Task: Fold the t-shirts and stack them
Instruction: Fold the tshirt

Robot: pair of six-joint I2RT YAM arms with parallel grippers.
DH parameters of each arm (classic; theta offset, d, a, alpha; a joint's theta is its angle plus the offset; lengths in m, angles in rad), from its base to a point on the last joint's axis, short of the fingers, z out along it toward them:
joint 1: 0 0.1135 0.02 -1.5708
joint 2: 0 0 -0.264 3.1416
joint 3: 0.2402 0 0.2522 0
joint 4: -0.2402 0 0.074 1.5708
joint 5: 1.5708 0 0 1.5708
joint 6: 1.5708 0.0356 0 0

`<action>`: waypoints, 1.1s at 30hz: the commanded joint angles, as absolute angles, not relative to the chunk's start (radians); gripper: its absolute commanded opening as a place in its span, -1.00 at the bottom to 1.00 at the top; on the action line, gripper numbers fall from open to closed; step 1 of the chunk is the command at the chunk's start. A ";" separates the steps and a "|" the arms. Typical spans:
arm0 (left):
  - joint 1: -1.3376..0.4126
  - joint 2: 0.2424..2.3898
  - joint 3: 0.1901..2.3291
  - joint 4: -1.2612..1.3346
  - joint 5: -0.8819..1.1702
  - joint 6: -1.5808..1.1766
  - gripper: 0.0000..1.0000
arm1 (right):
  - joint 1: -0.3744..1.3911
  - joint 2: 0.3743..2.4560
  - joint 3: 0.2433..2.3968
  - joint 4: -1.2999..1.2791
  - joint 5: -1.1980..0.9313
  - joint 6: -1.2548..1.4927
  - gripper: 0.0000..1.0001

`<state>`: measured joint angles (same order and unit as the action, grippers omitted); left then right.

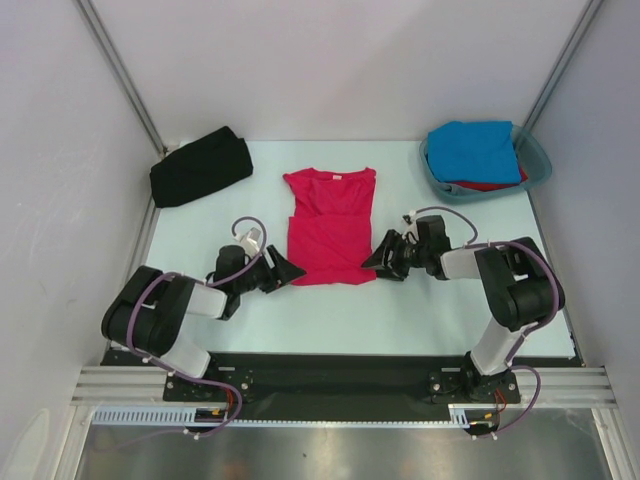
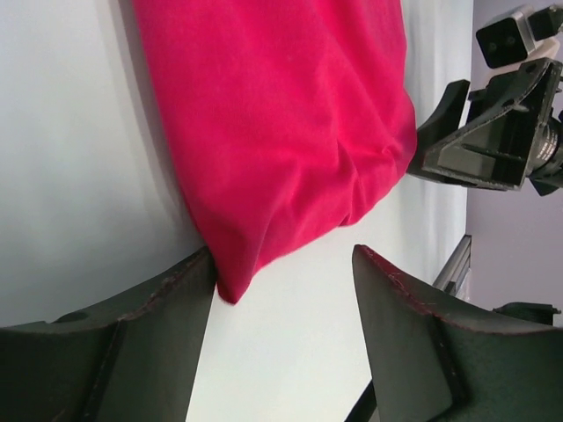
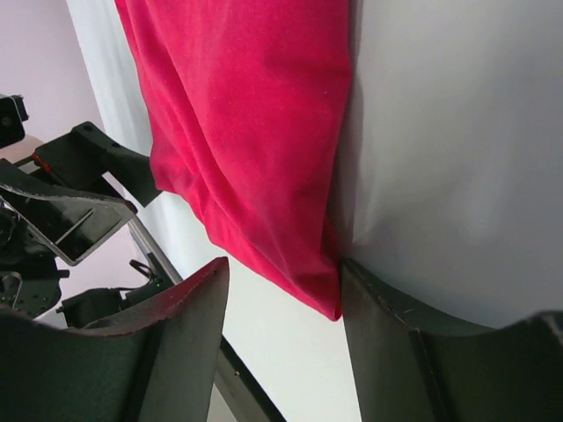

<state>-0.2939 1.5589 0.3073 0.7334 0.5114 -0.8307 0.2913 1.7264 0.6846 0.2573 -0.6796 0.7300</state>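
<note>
Two grippers are flanking the near hem of the crimson-pink t-shirt, one at each bottom corner. Left gripper: its jaws are standing spread. In the left wrist view the hem corner is lying against the inner face of the finger at lower left of the frame, with bare table between the cloth and the other finger. Right gripper: its jaws are likewise standing apart. In the right wrist view the opposite hem corner is lying between them, touching the finger at lower right.

Neither gripper is pinching cloth. Both arms are reaching low and inward from their bases at the bottom of the overhead view, with their wrists close above the table.

The shirt is lying at the centre of the overhead view, collar toward the top, creased across its middle. A black t-shirt is lying folded at upper left. A blue t-shirt is covering a red t-shirt inside a teal tub at upper right, so only a red edge is showing.

Both wrist views are cutting off the shirt's collar end. Whether the fingertips are touching the table cannot be told.
</note>
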 commanded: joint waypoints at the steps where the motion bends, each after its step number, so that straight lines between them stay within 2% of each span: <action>1: -0.293 1.543 0.233 0.594 0.499 -0.808 0.41 | 0.319 1.756 0.670 0.281 -0.672 0.744 0.16; 5: -0.293 1.496 0.212 0.540 0.476 -0.784 0.34 | 0.342 1.758 0.670 0.271 -0.655 0.756 0.02; 8: -0.295 1.474 0.195 0.534 0.460 -0.770 0.22 | 0.370 1.769 0.655 0.294 -0.652 0.773 -0.16; 11: -0.295 1.489 0.192 0.552 0.456 -0.762 0.00 | 0.399 1.789 0.637 0.333 -0.657 0.805 -0.31; 12: -0.295 1.514 0.192 0.566 0.459 -0.764 -0.09 | 0.402 1.792 0.631 0.359 -0.655 0.813 -0.32; 17: -0.295 1.609 0.215 0.673 0.485 -0.781 -0.27 | 0.416 1.810 0.617 0.394 -0.652 0.824 -0.45; 20: -0.295 1.663 0.232 0.727 0.497 -0.798 -0.45 | 0.411 1.804 0.621 0.385 -0.646 0.810 -0.50; 24: -0.295 1.697 0.256 0.755 0.502 -0.801 -0.53 | 0.400 1.784 0.629 0.345 -0.635 0.781 -0.55; 25: -0.295 1.695 0.259 0.746 0.496 -0.801 -0.50 | 0.399 1.781 0.630 0.339 -0.631 0.775 -0.54; 26: -0.295 1.681 0.262 0.735 0.482 -0.793 -0.17 | 0.396 1.776 0.634 0.319 -0.629 0.769 -0.50; 27: -0.295 1.672 0.264 0.721 0.470 -0.787 0.04 | 0.393 1.769 0.640 0.308 -0.624 0.758 -0.35; 28: -0.295 1.655 0.265 0.678 0.456 -0.779 0.19 | 0.390 1.763 0.638 0.302 -0.620 0.753 -0.31; 30: -0.295 1.599 0.265 0.631 0.408 -0.756 0.43 | 0.385 1.755 0.644 0.279 -0.614 0.739 -0.25; 33: -0.295 1.501 0.273 0.499 0.327 -0.715 0.64 | 0.380 1.750 0.653 0.262 -0.611 0.730 -0.18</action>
